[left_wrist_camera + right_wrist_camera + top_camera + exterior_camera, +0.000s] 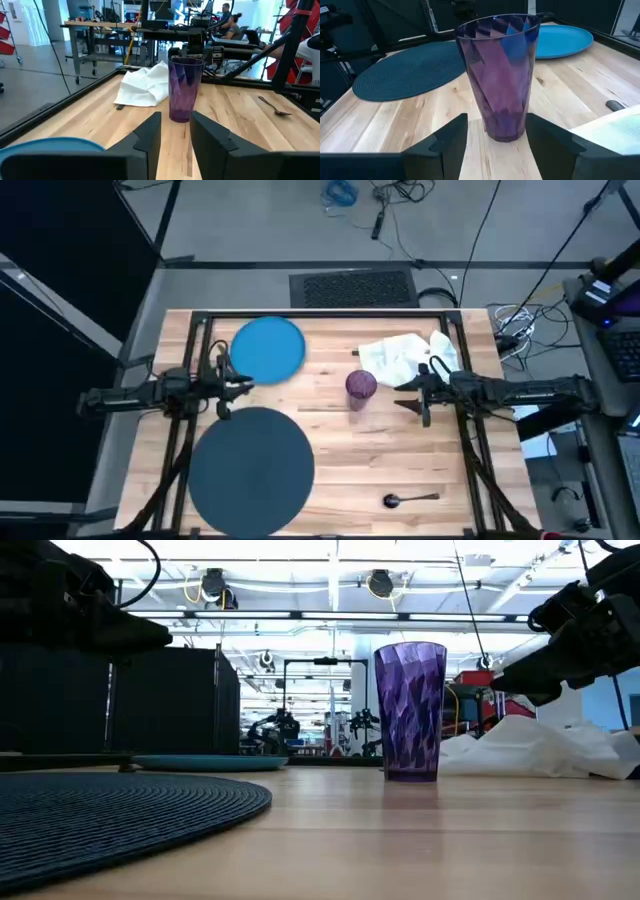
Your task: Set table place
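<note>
The purple cup (361,385) stands upright on its base on the table (330,440), near the middle. My right gripper (405,396) is open just to the cup's right; in the right wrist view its fingers stand on either side of the cup's (502,75) base, apart from it. My left gripper (240,383) is open at the left, between the bright blue plate (268,348) and the dark round charger (250,460), pointing at the cup (185,90). A crumpled white napkin (405,355) lies at the far right. A dark spoon (410,499) lies near the front edge.
A dark handle end (615,105) shows at the napkin's edge. Bare wood lies between the charger and the spoon. The black frame (320,312) runs along the table's edges. Beyond the table are workbenches and a seated person (232,22).
</note>
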